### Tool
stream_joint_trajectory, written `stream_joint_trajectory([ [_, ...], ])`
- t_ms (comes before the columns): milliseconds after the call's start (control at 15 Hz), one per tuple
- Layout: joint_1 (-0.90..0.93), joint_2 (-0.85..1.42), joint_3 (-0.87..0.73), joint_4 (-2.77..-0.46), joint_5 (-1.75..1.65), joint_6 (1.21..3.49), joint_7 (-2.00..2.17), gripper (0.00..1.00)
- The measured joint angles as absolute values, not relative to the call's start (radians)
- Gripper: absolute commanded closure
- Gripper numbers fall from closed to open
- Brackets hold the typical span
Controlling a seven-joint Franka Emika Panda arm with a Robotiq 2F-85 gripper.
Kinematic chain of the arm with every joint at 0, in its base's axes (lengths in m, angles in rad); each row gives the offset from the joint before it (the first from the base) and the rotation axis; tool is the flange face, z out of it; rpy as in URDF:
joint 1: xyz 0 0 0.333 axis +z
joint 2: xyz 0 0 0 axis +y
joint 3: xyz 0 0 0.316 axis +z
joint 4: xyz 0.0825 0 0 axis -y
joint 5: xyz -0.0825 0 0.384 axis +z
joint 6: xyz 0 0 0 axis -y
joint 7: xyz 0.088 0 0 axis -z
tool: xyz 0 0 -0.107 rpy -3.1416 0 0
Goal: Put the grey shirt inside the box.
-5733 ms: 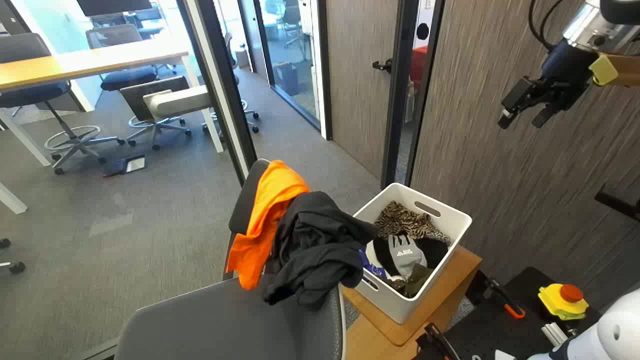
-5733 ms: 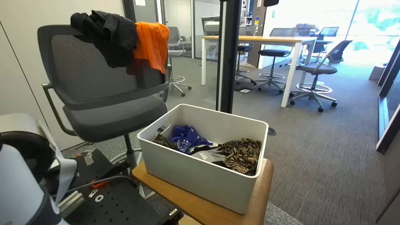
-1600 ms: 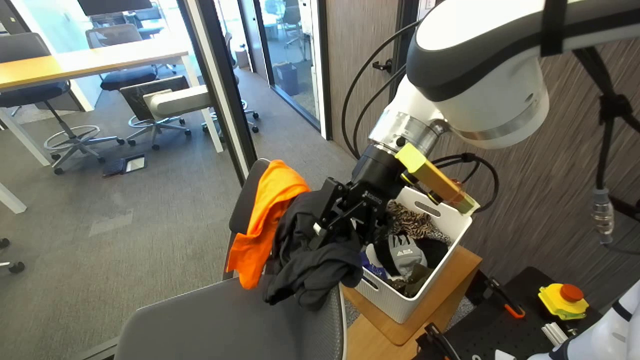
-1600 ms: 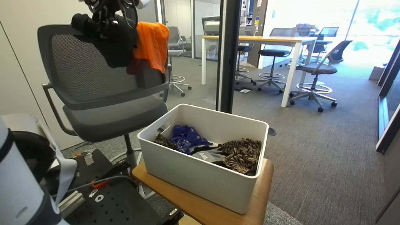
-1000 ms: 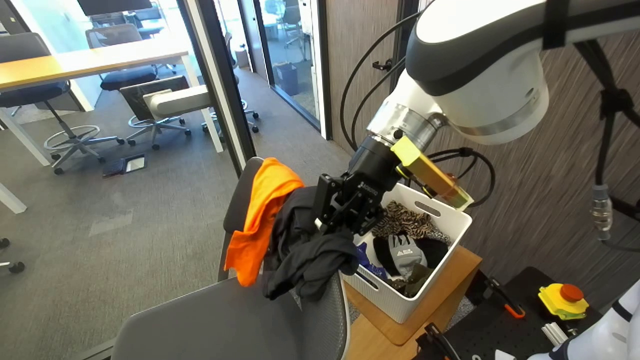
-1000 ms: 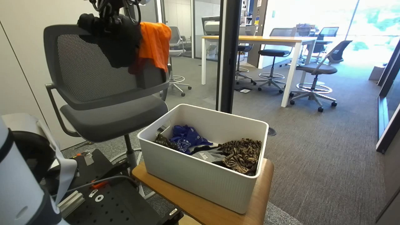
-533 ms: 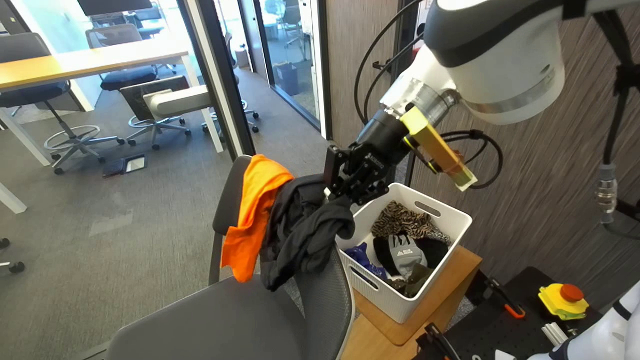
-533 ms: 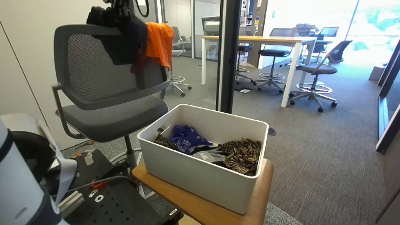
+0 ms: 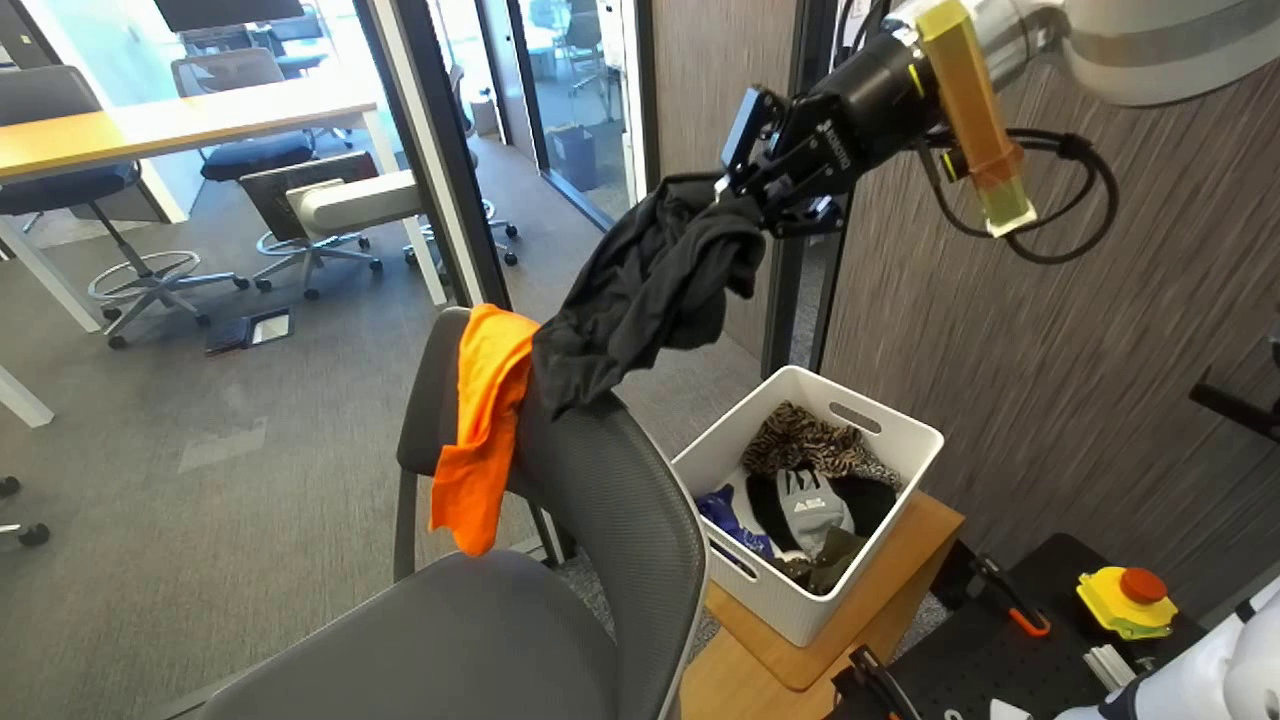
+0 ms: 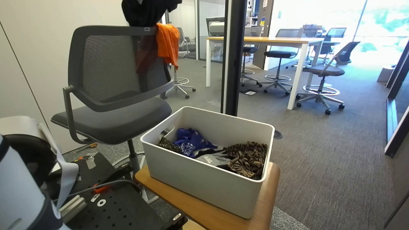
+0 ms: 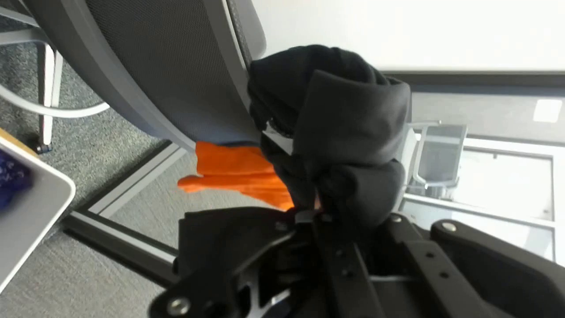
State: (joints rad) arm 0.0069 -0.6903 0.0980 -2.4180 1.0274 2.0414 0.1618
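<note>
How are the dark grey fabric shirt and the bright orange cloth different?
The dark grey fabric shirt is pinched in the black gripper; the bright orange cloth hangs over the grey mesh chair's backrest. The shirt is bunched and bulky, while the orange cloth drapes in a narrower strip. Both are creased fabric outside the white box.

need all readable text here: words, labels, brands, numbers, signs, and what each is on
"ROBOTIQ": black body of the tool, small and slanted.
Lettering on the grey cloth in the box: too blurred to read.
Small label at the top of the near chair back: too small to read.
Yellow-and-blue patch far behind: too small to tell if it bears text.
Wrist view: nothing legible.
No numbers readable.
</note>
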Motion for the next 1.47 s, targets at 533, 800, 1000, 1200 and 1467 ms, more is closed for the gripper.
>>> stream_joint_trajectory([
  [533,-0.112,-0.637,0.075,-2.392,0.700,2.091,0.176,0.88],
  [800,-0.082,-0.530,0.081,-2.400,0.508,2.104,0.126,0.89],
  [1000,-0.058,-0.439,0.085,-2.403,0.390,2.160,0.122,0.89],
  [1200,-0.039,-0.345,0.085,-2.409,0.296,2.214,0.121,0.89],
  [1467,-0.016,-0.220,0.085,-2.430,0.206,2.287,0.120,0.90],
])
